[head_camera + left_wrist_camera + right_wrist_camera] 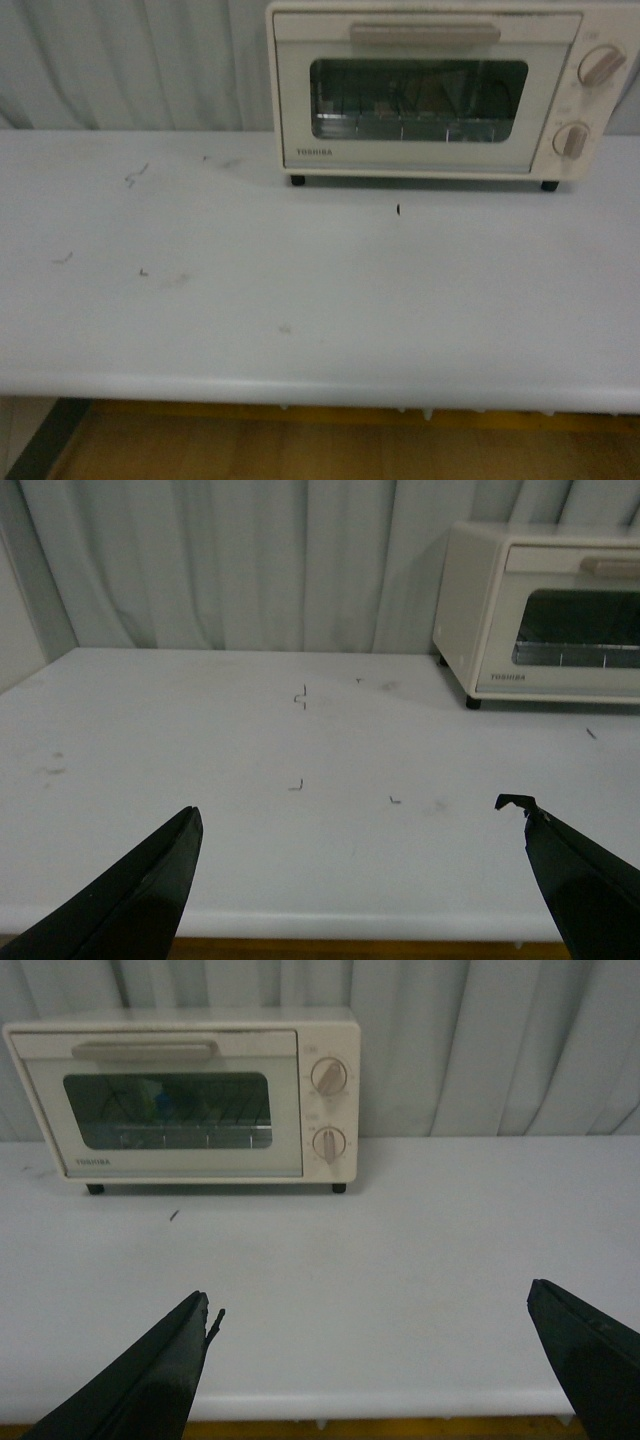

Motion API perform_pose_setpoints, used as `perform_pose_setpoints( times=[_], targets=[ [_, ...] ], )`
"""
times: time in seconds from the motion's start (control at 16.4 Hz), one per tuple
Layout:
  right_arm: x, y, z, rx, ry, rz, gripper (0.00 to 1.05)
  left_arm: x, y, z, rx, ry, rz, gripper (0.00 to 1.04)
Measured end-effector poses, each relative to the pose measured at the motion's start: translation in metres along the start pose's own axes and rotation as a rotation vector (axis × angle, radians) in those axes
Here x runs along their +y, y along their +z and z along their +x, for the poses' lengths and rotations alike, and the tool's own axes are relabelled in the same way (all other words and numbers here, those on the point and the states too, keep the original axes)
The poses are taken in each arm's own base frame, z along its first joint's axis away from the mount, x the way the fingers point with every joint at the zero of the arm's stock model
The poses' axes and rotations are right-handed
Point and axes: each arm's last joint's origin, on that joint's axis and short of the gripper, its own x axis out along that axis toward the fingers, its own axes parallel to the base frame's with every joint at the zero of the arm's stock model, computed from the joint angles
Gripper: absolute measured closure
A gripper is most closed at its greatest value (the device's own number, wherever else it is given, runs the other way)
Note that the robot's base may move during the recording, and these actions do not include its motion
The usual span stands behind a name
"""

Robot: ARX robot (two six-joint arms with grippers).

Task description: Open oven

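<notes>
Smooth matte white desk (pixel 300 300), faintly scuffed. Boxy cream oven (pixel 450 90) at its far edge, right of centre; glass-windowed door closed, beige bar handle (pixel 424 33). Left pincer (pixel 352 810) and right pincer (pixel 370 1293): black tapered jaws spread apart, empty.

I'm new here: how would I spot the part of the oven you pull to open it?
On the white table, the cream oven stands at the far right before the curtain. Across the top of its door, above the window, runs the handle: one long beige bar, unlike the two round knobs to its right.
</notes>
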Motion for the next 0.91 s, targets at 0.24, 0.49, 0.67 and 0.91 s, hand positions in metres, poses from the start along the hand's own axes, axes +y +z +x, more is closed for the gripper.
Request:
perform_pose_setpoints(
  times=[0.24, 0.49, 0.67, 0.91],
  targets=[
    [0.0, 0.0, 0.0, 0.0, 0.0, 0.0, 0.06, 0.0, 0.0001, 0.0, -0.001, -0.001, 0.0, 0.07],
    [0.0, -0.0003, 0.0001, 0.004, 0.0, 0.0, 0.06, 0.0, -0.0003, 0.0, 0.004, -0.001, 0.0, 0.07],
    [0.0, -0.0002, 0.0001, 0.002, 0.0, 0.0, 0.06, 0.0, 0.0001, 0.0, 0.0, -0.001, 0.0, 0.07],
    [0.0, -0.0002, 0.0001, 0.002, 0.0, 0.0, 0.06, 0.0, 0.0001, 0.0, 0.0, -0.001, 0.0, 0.07]
  ],
)
